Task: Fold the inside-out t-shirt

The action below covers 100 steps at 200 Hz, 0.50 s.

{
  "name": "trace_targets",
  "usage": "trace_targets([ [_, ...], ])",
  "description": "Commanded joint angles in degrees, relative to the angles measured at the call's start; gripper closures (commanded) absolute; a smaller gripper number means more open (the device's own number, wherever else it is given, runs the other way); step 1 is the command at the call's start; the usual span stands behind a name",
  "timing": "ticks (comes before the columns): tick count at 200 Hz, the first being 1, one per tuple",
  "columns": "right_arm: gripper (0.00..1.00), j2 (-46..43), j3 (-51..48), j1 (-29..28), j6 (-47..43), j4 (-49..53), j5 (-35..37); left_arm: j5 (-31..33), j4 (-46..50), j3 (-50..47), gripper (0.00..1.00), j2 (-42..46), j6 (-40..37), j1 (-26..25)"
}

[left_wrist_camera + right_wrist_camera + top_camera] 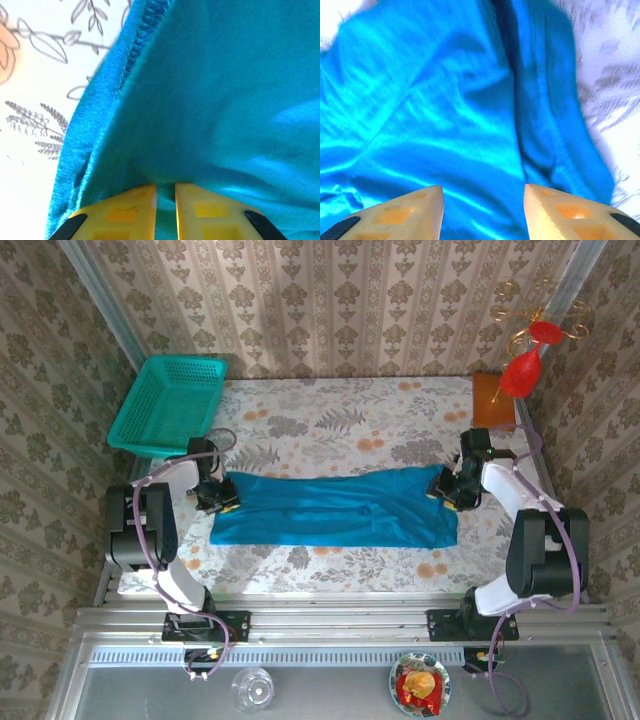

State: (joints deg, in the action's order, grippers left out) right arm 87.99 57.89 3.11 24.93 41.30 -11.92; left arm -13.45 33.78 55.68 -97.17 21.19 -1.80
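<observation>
The inside-out t-shirt (335, 510) lies as a long bright blue band across the middle of the flowered table (340, 430). At its left end my left gripper (218, 498) stands slightly open over the cloth. In the left wrist view the yellow fingers (135, 207) stand almost together over the t-shirt (215, 100), beside a stitched hem. My right gripper (447, 490) is at the shirt's right end. In the right wrist view its fingers (415, 207) stand wide apart over the rumpled t-shirt (445, 110), with nothing pinched between them.
A teal mesh basket (168, 405) sits at the back left corner. A brown block (493, 400) and a red ornament (522, 370) are at the back right. A glass (252, 687) and a round red dish (420, 685) lie below the front rail.
</observation>
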Motion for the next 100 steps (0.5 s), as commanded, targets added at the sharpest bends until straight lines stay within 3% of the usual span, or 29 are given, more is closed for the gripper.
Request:
trace_targets([
  [1, 0.53, 5.0, 3.9, -0.2, -7.6, 5.0, 8.4, 1.8, -0.3, 1.2, 0.8, -1.1, -1.4, 0.7],
  [40, 0.48, 12.4, 8.9, -0.2, -12.9, 6.5, 10.3, 1.3, 0.1, 1.2, 0.8, -0.2, -1.4, 0.7],
  [74, 0.37, 14.5, 8.5, -0.3, -14.9, 7.1, 8.1, 1.3, -0.2, 0.5, 0.8, 0.0, -1.2, 0.9],
  [100, 0.36, 14.8, 7.8, -0.3, -15.4, 6.4, 5.1, 1.1, -0.6, 0.1, 0.8, -0.1, -1.0, 0.9],
])
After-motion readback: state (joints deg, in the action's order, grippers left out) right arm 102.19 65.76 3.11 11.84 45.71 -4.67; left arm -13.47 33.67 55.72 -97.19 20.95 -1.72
